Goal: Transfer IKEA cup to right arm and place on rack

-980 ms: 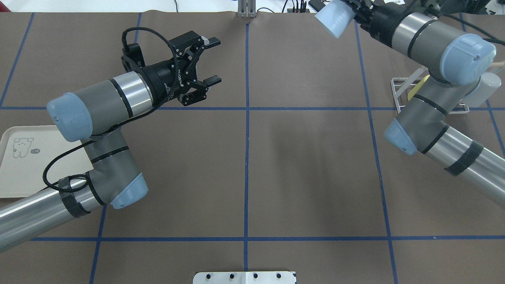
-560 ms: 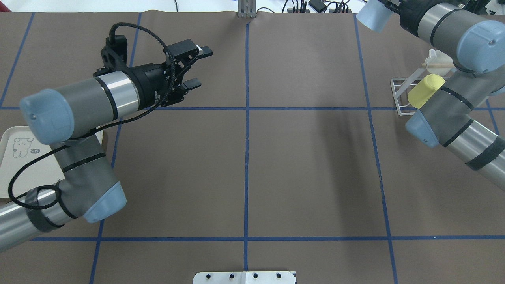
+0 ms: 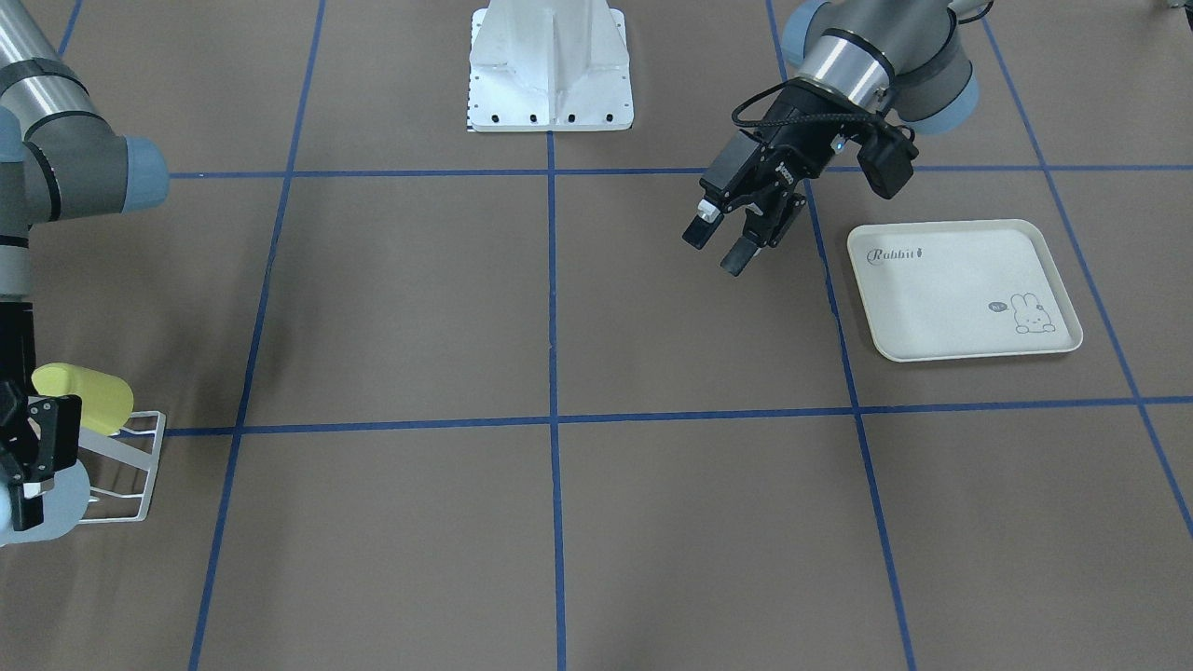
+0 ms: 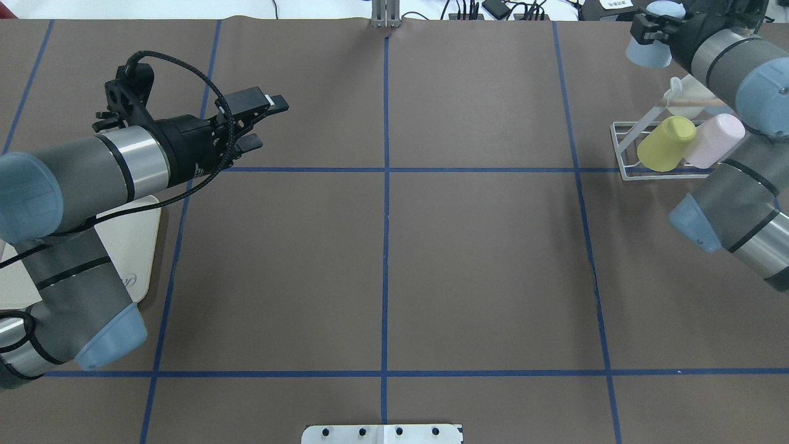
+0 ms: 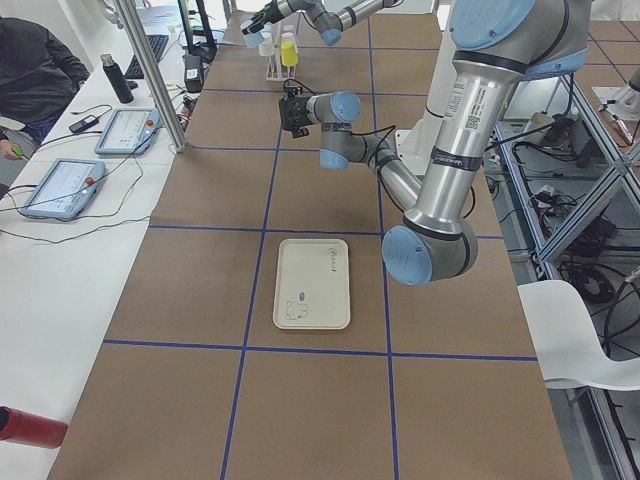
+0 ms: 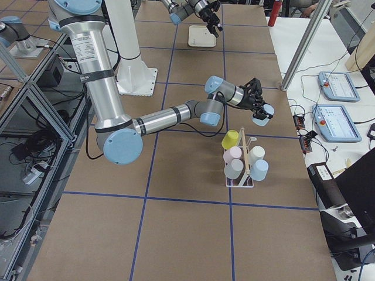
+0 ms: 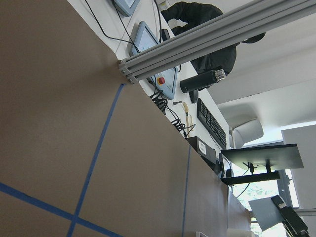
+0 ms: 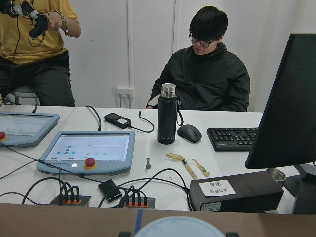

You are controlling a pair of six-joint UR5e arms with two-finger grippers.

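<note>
The IKEA cup [image 4: 647, 54] is pale blue and hangs in the air just beyond the rack's far end, with my right gripper [image 4: 654, 32] shut on it. From across the table the cup [image 3: 42, 505] shows beside the rack [image 3: 130, 466], below the gripper [image 3: 28, 461]. Its rim [image 8: 180, 228] fills the bottom of the right wrist view. The white wire rack [image 4: 622, 154] with its wooden dowel sits at the far right. My left gripper [image 4: 268, 123] is open and holds nothing, far off on the left half of the table; it also shows from the front [image 3: 716, 250].
A yellow cup [image 4: 666, 143] and a pink cup [image 4: 715, 140] lean on the rack; the side view shows more cups [image 6: 258, 170] there. A cream rabbit-print tray [image 3: 960, 289] lies under my left arm. People sit at a desk with tablets [image 8: 89, 150] beyond the table's far edge.
My right arm has carried the blue cup rightward, from past the table's far edge to beside the rack. My left arm has drawn back to the left, still open.
</note>
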